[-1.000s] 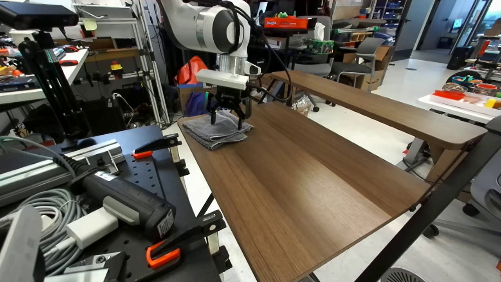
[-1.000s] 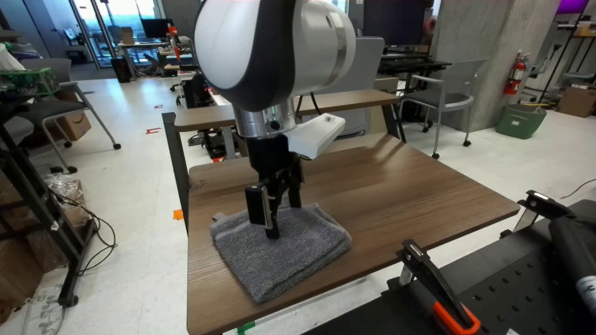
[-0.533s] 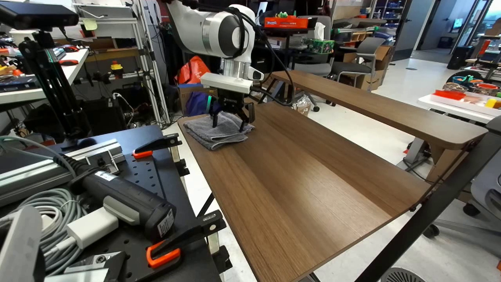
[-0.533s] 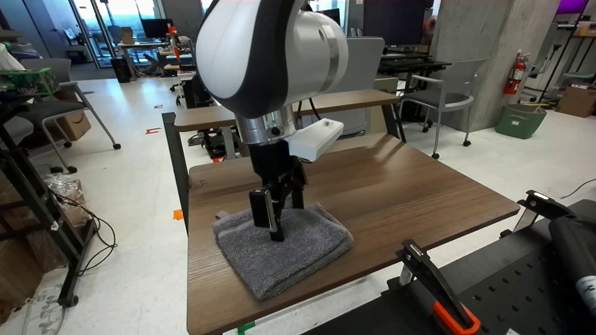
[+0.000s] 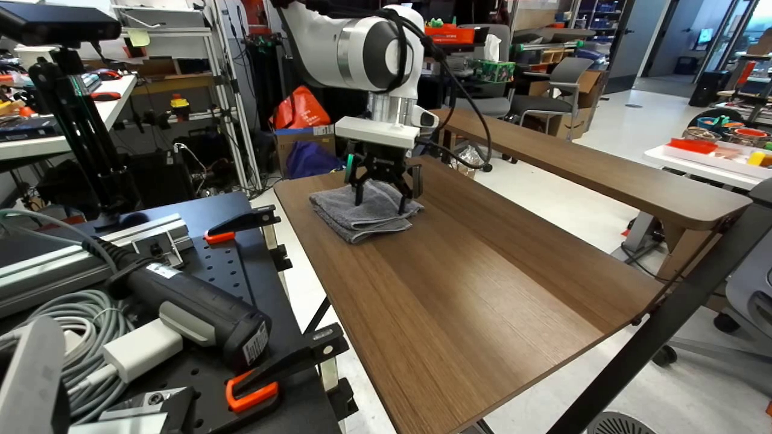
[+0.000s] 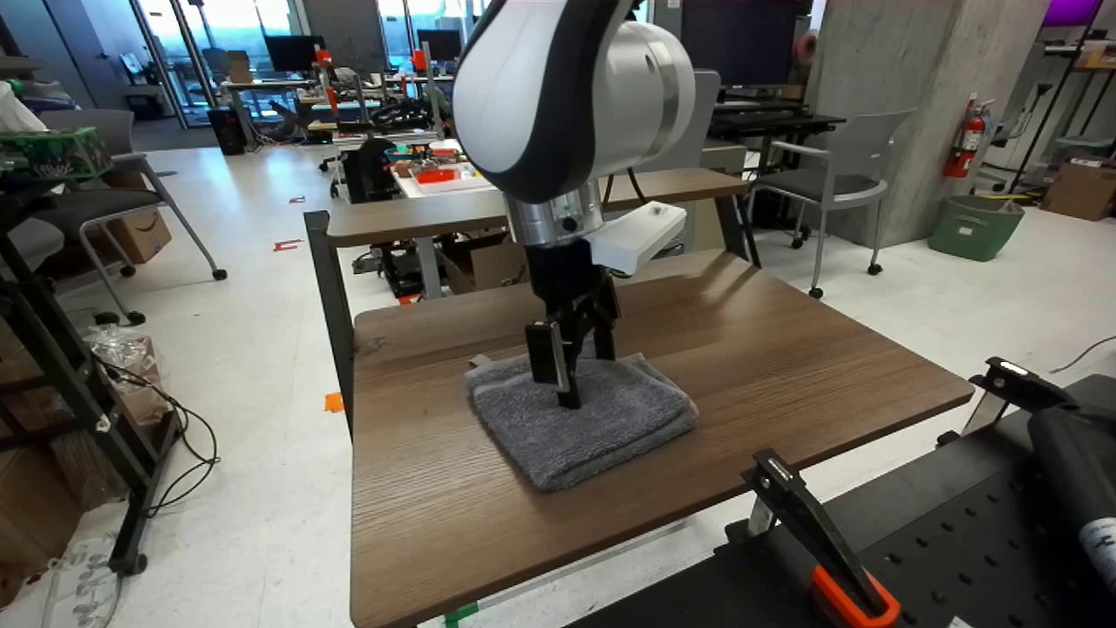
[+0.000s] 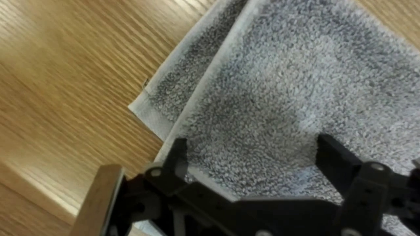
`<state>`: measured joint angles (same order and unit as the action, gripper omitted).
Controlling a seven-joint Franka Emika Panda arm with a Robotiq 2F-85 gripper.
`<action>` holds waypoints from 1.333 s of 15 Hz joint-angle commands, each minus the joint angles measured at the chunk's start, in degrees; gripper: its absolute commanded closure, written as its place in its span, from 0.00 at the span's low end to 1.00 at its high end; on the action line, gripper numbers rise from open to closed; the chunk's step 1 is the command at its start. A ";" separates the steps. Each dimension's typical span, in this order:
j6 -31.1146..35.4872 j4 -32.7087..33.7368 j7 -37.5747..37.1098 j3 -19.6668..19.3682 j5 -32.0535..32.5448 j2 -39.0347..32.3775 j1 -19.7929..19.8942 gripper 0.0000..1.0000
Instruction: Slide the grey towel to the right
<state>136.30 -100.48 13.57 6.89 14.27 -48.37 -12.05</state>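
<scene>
Towel [image 6: 606, 432] lies under my spread end effector [image 5: 380, 208]. I should press evenly, sliding it rightward along the counter [image 5: 464, 301].

The arm [image 5: 360, 57] had rounded white shells [image 6: 514, 98], a broad black stripe [image 6: 580, 98] and a silver collar [image 6: 547, 222]. Black cables [image 5: 403, 57] looped off it; pale screws [image 7: 156, 172] dotted the black claw [image 7: 252, 140].

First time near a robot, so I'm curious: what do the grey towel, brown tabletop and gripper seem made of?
The grey towel looks like terry cloth, perhaps cotton: its pile is fuzzy. The brown tabletop seems wood or wood-look laminate; its grain and soft sheen fit either. The gripper looks matte black, plastic or coated metal; the dull surface doesn't settle which.
</scene>
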 commanded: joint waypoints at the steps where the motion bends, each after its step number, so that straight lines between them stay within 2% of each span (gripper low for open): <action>1: -1.34 2.10 -0.88 -1.67 -0.66 -1.46 1.99 0.00; 13: 0.60 1.14 -1.64 -4.65 -9.09 0.09 15.31 0.00; 17: -0.33 1.87 -1.04 -4.74 -10.87 -0.06 18.41 0.00; 20: -0.78 0.52 -0.09 -4.49 -10.87 1.90 19.01 0.00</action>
<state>136.40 -99.17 12.13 1.76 4.74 -48.34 6.38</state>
